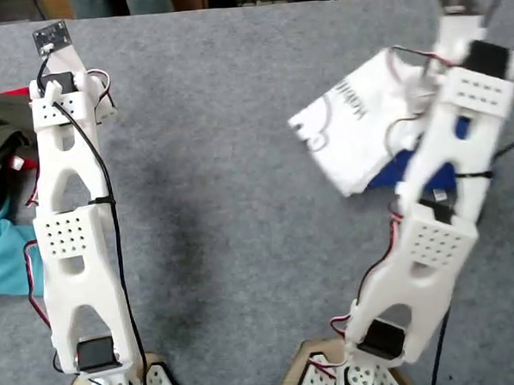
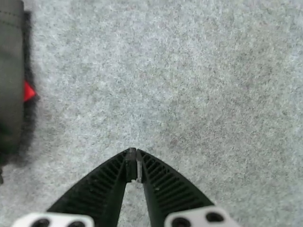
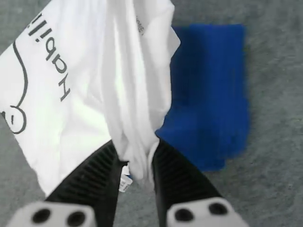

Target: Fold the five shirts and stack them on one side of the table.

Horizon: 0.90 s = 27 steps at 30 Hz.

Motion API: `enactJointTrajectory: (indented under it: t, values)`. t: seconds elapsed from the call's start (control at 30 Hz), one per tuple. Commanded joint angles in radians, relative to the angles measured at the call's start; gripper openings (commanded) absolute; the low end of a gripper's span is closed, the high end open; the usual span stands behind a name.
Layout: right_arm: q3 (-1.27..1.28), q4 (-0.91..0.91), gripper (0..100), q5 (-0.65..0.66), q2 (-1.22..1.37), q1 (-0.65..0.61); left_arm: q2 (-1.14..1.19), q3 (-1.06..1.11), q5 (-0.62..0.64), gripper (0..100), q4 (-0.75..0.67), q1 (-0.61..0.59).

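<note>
Right gripper [image 3: 137, 168] pinches a bunched fold of the white shirt [image 3: 71, 94], its 2 black fingers [image 3: 102, 172] clamped on the cloth. The shirt rises crumpled into the jaws and overlaps a folded blue shirt [image 3: 213, 94], which lies flat on the right side of the grey table [image 1: 223, 203]. Left gripper [image 2: 133, 165] has its tips pressed together with nothing between them, above bare table toward the far left. Near it lies a dark green shirt [image 2: 9, 71] with a bit of red cloth [image 2: 28, 92] showing. The high view shows a teal shirt [image 1: 6, 249] in that same pile at the left edge.
</note>
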Motion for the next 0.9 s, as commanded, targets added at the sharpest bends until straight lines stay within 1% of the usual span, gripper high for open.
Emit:
enactJointTrajectory:
  t: [0.0,0.2,0.3,0.47,0.53,0.67,0.7,0.73,0.8,0.87]
  values:
    - [-0.048,-0.064,1.4,0.035,-0.068,0.092,-0.020,-0.004,0.003,3,-0.012,-0.005]
    - [-0.022,-0.075,1.4,0.063,-0.068,0.167,-0.020,-0.002,0.003,3,-0.012,-0.005]
    - [-0.025,-0.072,1.4,0.069,-0.048,0.189,-0.020,-0.001,0.003,3,-0.012,-0.005]
    - [-0.031,-0.058,2.4,0.120,0.007,0.201,-0.020,-0.001,0.003,3,-0.012,-0.005]
    - [-0.031,-0.051,10.0,0.115,0.013,0.201,-0.020,-0.001,0.003,3,-0.012,-0.005]
    - [-0.031,-0.037,37.4,0.124,0.010,0.201,-0.020,-0.002,0.003,3,-0.012,-0.005]
    - [-0.033,-0.037,43.3,0.124,0.004,0.201,-0.020,-0.004,0.003,3,-0.012,-0.005]
    - [-0.033,-0.037,47.1,0.124,-0.005,0.201,-0.020,-0.004,0.003,3,-0.012,-0.005]
    - [-0.033,-0.037,47.4,0.117,-0.033,0.201,-0.020,-0.007,0.003,3,-0.012,-0.005]
    - [-0.033,-0.035,43.0,0.117,-0.071,0.199,-0.020,-0.007,0.003,3,-0.012,-0.004]
